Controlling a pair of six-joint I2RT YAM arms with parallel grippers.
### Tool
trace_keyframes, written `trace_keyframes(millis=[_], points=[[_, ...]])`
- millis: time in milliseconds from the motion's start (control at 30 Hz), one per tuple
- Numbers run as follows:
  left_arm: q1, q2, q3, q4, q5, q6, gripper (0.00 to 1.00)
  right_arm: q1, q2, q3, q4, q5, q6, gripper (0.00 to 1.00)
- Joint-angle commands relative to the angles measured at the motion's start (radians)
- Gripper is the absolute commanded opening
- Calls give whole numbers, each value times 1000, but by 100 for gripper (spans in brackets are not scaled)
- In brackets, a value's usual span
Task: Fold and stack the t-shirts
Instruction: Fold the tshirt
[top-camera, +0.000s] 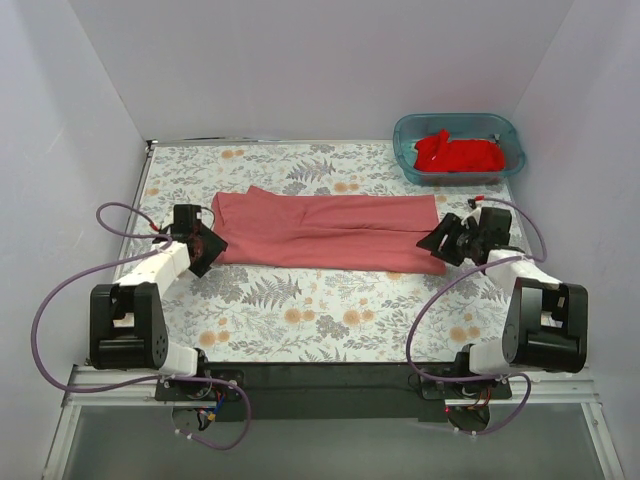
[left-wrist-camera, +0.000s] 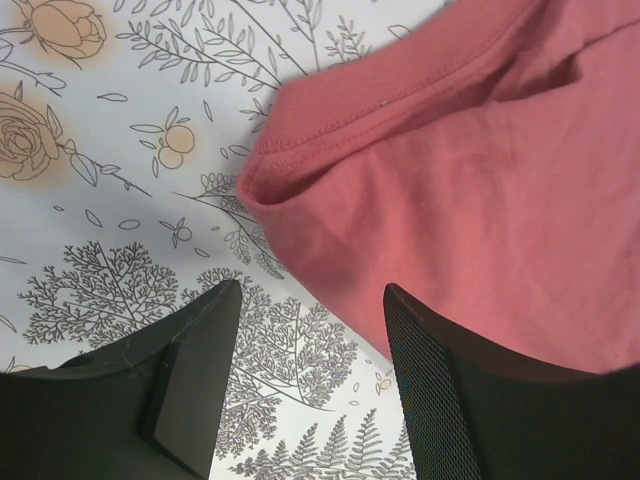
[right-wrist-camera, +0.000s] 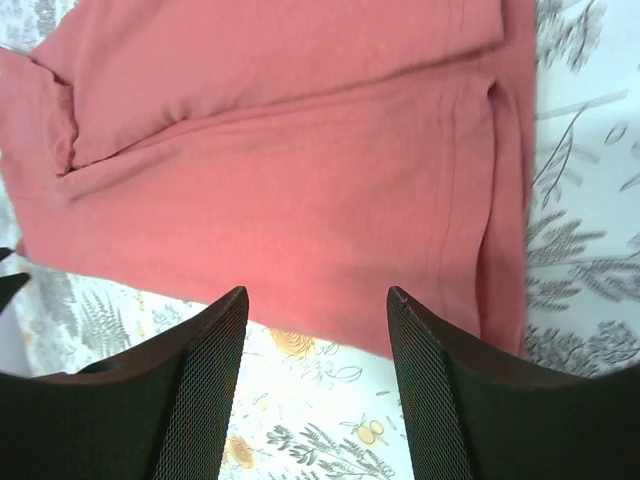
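Note:
The dusty salmon-red t-shirt (top-camera: 325, 232) lies folded lengthwise into a long band across the middle of the floral table. My left gripper (top-camera: 212, 250) is open and empty at the shirt's near left corner (left-wrist-camera: 275, 200), just off the cloth. My right gripper (top-camera: 438, 243) is open and empty at the shirt's near right corner (right-wrist-camera: 500, 300), just above its edge. The brighter red t-shirt (top-camera: 458, 155) lies crumpled in the teal tub (top-camera: 408, 130) at the back right.
White walls close in the table on the left, back and right. The floral cloth (top-camera: 300, 310) lies between the shirt and the arm bases. Purple cables (top-camera: 60, 290) loop beside each arm.

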Motion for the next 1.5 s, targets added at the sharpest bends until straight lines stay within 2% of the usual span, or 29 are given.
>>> trace_keyframes(millis=[0,200,500,600,633,667,700,933,1067,1133,1267,1300,1400,1433,1467], points=[[32,15,2,34,29,-25,58,-17,-54,-73,184,-95,94,65],[85,69,13,62,9,-28,54,-63,-13,-148,301,-162,157,63],[88,135,-19,78,43,-28,44,-169,87,-263,338,-174,167,60],[89,133,-19,65,5,-25,27,-209,108,-287,335,-167,170,60],[89,130,-22,48,-3,-25,12,-221,113,-292,336,-167,177,60],[91,126,-25,39,-9,-25,2,-243,119,-298,335,-165,180,60],[91,120,-34,29,-23,-23,0,-253,127,-307,333,-164,183,60],[121,9,-91,-125,-118,-62,0,-345,101,-355,286,-118,186,59],[126,-159,-162,-155,-103,-79,0,-355,33,-341,198,-69,155,59],[126,-196,-177,-158,-69,-83,1,-353,-25,-338,186,-61,157,60],[126,-258,-171,-178,-34,-77,13,-323,-145,-306,159,-53,146,60],[126,-268,-165,-185,-32,-76,20,-307,-163,-297,151,-47,134,60],[126,-301,-130,-188,-31,-48,31,-212,-212,-250,157,-23,100,61],[126,-304,-114,-188,-32,-36,39,-141,-214,-230,160,-7,62,61],[126,-302,-99,-190,-43,-11,41,-102,-211,-211,160,-1,49,61]])
